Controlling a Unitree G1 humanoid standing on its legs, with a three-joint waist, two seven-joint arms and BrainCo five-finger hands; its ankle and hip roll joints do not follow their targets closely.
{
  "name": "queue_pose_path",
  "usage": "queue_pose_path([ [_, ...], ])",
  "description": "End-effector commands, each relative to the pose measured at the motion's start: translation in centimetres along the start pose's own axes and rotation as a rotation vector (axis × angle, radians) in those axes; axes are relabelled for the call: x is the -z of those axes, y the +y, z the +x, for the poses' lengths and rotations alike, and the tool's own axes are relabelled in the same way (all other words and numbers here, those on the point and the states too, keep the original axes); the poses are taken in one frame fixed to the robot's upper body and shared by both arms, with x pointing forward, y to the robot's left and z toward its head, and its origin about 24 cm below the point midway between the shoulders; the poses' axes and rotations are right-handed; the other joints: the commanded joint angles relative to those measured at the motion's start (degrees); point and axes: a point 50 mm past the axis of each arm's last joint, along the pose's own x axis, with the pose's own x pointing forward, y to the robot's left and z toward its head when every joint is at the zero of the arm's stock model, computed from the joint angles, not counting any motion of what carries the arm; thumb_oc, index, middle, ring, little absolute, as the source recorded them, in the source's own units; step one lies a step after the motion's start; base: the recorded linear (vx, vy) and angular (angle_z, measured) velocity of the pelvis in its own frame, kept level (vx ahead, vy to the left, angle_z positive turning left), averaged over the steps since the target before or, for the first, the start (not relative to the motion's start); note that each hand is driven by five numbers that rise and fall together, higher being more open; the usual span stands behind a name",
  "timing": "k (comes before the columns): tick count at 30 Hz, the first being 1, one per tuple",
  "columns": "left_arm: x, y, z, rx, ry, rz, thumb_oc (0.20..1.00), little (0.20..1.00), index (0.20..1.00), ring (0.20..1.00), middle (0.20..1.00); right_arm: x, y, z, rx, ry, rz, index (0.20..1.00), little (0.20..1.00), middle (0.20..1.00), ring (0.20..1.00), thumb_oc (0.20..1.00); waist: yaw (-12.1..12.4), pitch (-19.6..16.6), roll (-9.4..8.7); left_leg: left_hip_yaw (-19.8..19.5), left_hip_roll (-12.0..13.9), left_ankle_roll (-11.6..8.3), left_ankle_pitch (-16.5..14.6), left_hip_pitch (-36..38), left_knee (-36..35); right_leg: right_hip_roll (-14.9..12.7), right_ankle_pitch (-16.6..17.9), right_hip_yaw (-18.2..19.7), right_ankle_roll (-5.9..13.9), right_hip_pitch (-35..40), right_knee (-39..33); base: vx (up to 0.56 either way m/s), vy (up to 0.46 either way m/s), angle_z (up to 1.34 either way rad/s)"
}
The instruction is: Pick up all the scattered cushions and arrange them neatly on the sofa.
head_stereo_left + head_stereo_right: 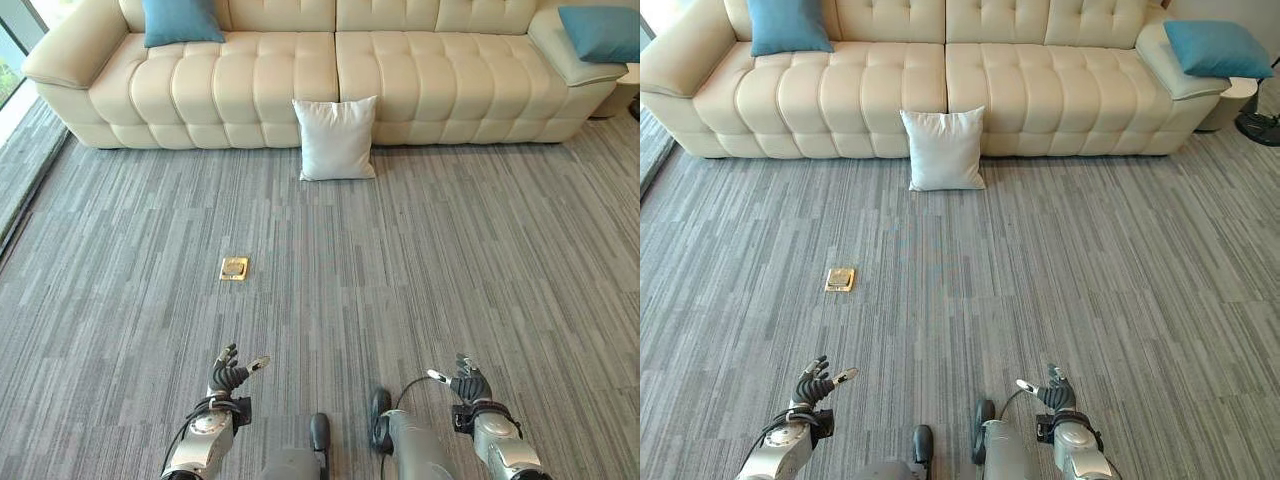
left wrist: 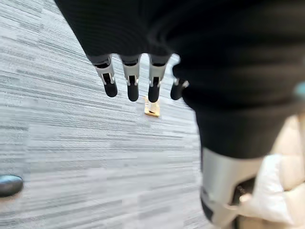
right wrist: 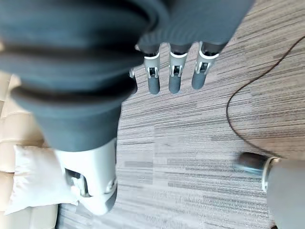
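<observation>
A white cushion (image 1: 336,139) stands on the carpet, leaning against the front of the cream sofa (image 1: 270,85). One blue cushion (image 1: 181,21) rests on the sofa's left seat against the backrest. Another blue cushion (image 1: 600,32) lies on the sofa's right arm. My left hand (image 1: 230,374) hovers high over the carpet at the near edge, fingers relaxed and holding nothing. My right hand (image 1: 466,383) is likewise open and empty at the near right. Both hands are far from the cushions. The white cushion (image 3: 35,179) also shows past my right wrist.
A small brass floor socket (image 1: 234,268) is set into the grey carpet between me and the sofa. A window edge runs along the far left. A small round side table (image 1: 1230,95) stands beside the sofa's right arm.
</observation>
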Motion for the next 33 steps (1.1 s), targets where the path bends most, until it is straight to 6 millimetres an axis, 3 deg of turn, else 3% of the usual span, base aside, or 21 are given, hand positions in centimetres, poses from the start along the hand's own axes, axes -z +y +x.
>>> queue_pose_path([
  [1,-1.4,0.4,0.1,-0.008,-0.077,-0.015,1.0,1.0,1.0,1.0,1.0,-0.5,-0.8,0.1,0.04,-0.029,-0.01,1.0,1.0,1.0,1.0,1.0,0.07,-0.44,0.15,-1.08,-0.71,-3.4,-7.73,8.38,-0.36,2.1,5.26,-0.97,1.41,7.47,-6.89,0.46,-0.161,0.06],
  [3,-0.7,-0.1,-0.1,0.002,-0.051,-0.034,1.0,1.0,1.0,1.0,1.0,0.5,-1.0,-0.1,0.041,0.001,-0.022,1.0,1.0,1.0,1.0,1.0,-0.02,-1.95,0.35,-1.44,-0.08,-3.8,-8.48,10.39,-0.36,2.67,5.16,-2.0,0.34,9.47,-6.6,0.5,-0.182,0.23],
  [5,-0.3,-0.4,-0.2,0.007,-0.035,-0.063,1.0,1.0,1.0,1.0,1.0,1.0,-1.5,-0.1,0.055,0.022,-0.023,1.0,1.0,1.0,1.0,1.0,-0.35,-2.86,0.96,-2.07,0.8,-4.38,-6.72,10.86,0.59,3.23,4.67,-2.19,-0.68,10.55,-5.71,0.42,-0.166,0.34],
  [10,0.3,-0.9,-0.3,0.021,-0.005,-0.114,1.0,1.0,1.0,1.0,1.0,1.5,-2.4,-0.3,0.072,0.036,-0.001,1.0,1.0,1.0,1.0,1.0,-0.92,-3.94,1.73,-1.66,2.55,-8.76,-0.64,7.53,14.19,4.47,0.71,-4.18,-3.57,15.89,-6.55,0.33,-0.177,0.35],
  [11,0.3,-0.9,-0.3,0.021,-0.005,-0.114,1.0,1.0,1.0,1.0,1.0,1.5,-2.4,-0.3,0.072,0.036,-0.001,1.0,1.0,1.0,1.0,1.0,-0.97,-3.91,1.74,-1.72,2.58,-8.78,-0.75,7.44,14.41,4.49,0.72,-4.23,-3.58,15.93,-6.6,0.18,-0.116,-0.04],
  [13,-0.1,-1.2,-0.2,0.03,-0.017,-0.124,1.0,1.0,1.0,1.0,1.0,1.3,-2.5,-0.1,0.074,0.031,-0.01,1.0,1.0,1.0,1.0,1.0,-0.57,-2.73,1.13,-0.22,3.53,-10.54,2.69,1.8,26.47,4.64,-1.78,-4.93,-5.39,19.18,-6.97,0.27,-0.208,-0.01],
  [14,-0.2,-1.3,-0.2,0.035,-0.018,-0.121,1.0,1.0,1.0,1.0,1.0,1.3,-2.6,-0.1,0.078,0.033,-0.015,1.0,1.0,1.0,1.0,1.0,-0.48,-2.2,0.9,0.62,4.1,-10.06,2.65,0.41,27.39,4.52,-2.33,-4.85,-5.67,20.07,-7.09,0.26,-0.212,0.07],
  [16,-0.3,-1.4,-0.2,0.04,-0.017,-0.117,1.0,1.0,1.0,1.0,1.0,1.1,-2.6,0.0,0.078,0.028,-0.023,1.0,1.0,1.0,1.0,1.0,0.01,-1.57,0.16,1.67,4.91,-9.05,0.37,-2.46,26.05,4.07,-3.56,-4.72,-5.72,21.72,-6.9,0.2,-0.12,0.2],
  [19,0.1,-1.3,-0.2,0.038,-0.004,-0.097,1.0,1.0,1.0,1.0,1.0,1.0,-2.3,0.0,0.065,0.025,-0.028,1.0,1.0,1.0,1.0,1.0,0.5,-1.57,-1.53,1.87,3.89,-6.69,-3.63,-5.18,18.42,2.88,-4.33,-4.7,-5.4,23.43,-7.45,0.24,-0.048,0.15],
  [21,0.2,-1.2,-0.3,0.035,0.002,-0.09,1.0,1.0,1.0,1.0,1.0,1.1,-2.1,-0.1,0.053,0.027,-0.041,1.0,1.0,1.0,1.0,1.0,0.55,-2.1,-1.87,0.18,4.03,-6.82,-2.24,-6.06,11.44,2.75,-5.44,-4.57,-5.61,24.32,-7.36,0.31,0.028,0.03],
  [22,0.6,-1.2,-0.5,0.036,0.012,-0.082,1.0,1.0,1.0,1.0,1.0,1.2,-2.1,-0.2,0.05,0.029,-0.053,1.0,1.0,1.0,1.0,1.0,0.52,-2.39,-1.43,-2.26,4.74,-7.89,4.18,-8.07,3.59,3.27,-6.24,-4.76,-6.15,25.62,-7.74,0.26,0.048,0.12],
  [23,0.6,-1.2,-0.5,0.036,0.012,-0.082,1.0,1.0,1.0,1.0,1.0,1.2,-2.1,-0.2,0.05,0.029,-0.053,1.0,1.0,1.0,1.0,1.0,0.42,-2.46,-1.43,-2.35,4.71,-7.88,4.33,-8.09,3.4,3.27,-6.23,-4.86,-6.15,25.56,-7.77,0.35,0.108,0.28],
  [24,0.9,-1.0,-0.6,0.036,0.025,-0.065,1.0,1.0,1.0,1.0,1.0,1.5,-2.2,-0.3,0.049,0.036,-0.066,1.0,1.0,1.0,1.0,1.0,0.38,-2.49,-1.14,-3.74,4.63,-9.0,7.3,-9.36,-0.36,3.74,-6.94,-4.58,-6.27,27.01,-7.86,0.28,0.126,0.3],
  [27,1.3,-0.6,-0.7,0.03,0.036,-0.048,1.0,1.0,1.0,1.0,1.0,1.8,-2.3,-0.4,0.052,0.049,-0.067,1.0,1.0,1.0,1.0,1.0,0.5,-3.11,-0.96,-3.05,3.91,-9.86,7.96,-11.14,-0.36,3.82,-7.44,-3.37,-5.71,29.16,-7.8,0.43,0.217,-0.07],
  [28,1.4,-0.2,-0.7,0.017,0.04,-0.049,1.0,1.0,1.0,1.0,1.0,1.9,-2.1,-0.4,0.044,0.057,-0.073,1.0,1.0,1.0,1.0,1.0,0.99,-3.86,-1.16,-3.37,3.61,-8.95,6.53,-10.0,-0.36,3.65,-8.32,-2.17,-5.22,30.25,-7.57,0.33,0.177,-0.29],
  [30,1.6,-0.1,-0.8,0.013,0.044,-0.045,1.0,1.0,1.0,1.0,1.0,2.0,-2.0,-0.4,0.041,0.061,-0.077,1.0,1.0,1.0,1.0,1.0,1.18,-4.43,-1.37,-3.83,3.1,-8.22,6.55,-9.49,-0.36,3.0,-8.66,-2.08,-4.72,30.97,-7.11,0.37,0.215,-0.57],
  [31,1.9,0.3,-0.7,0.009,0.056,-0.026,1.0,1.0,1.0,1.0,1.0,2.1,-1.8,-0.4,0.035,0.065,-0.08,1.0,1.0,1.0,1.0,1.0,1.55,-5.04,-2.02,-3.57,2.2,-6.63,5.02,-9.23,1.45,1.35,-8.79,-1.03,-3.95,30.65,-3.5,0.25,0.165,-0.49],
  [32,1.9,0.3,-0.7,0.009,0.056,-0.026,1.0,1.0,1.0,1.0,1.0,2.1,-1.8,-0.4,0.035,0.065,-0.08,1.0,1.0,1.0,1.0,1.0,1.56,-5.04,-2.02,-3.56,2.2,-6.63,5.01,-9.24,1.45,1.35,-8.79,-1.01,-3.95,30.64,-3.49,0.5,0.37,-0.25],
  [33,1.8,0.7,-0.7,0.01,0.05,0.0,1.0,1.0,1.0,1.0,1.0,2.3,-1.6,-0.5,0.027,0.072,-0.064,1.0,1.0,1.0,1.0,1.0,1.56,-5.33,-2.44,-2.57,1.41,-4.86,2.57,-7.65,2.44,-0.2,-6.94,0.18,-2.48,27.58,4.65,0.35,0.313,-0.03],
])
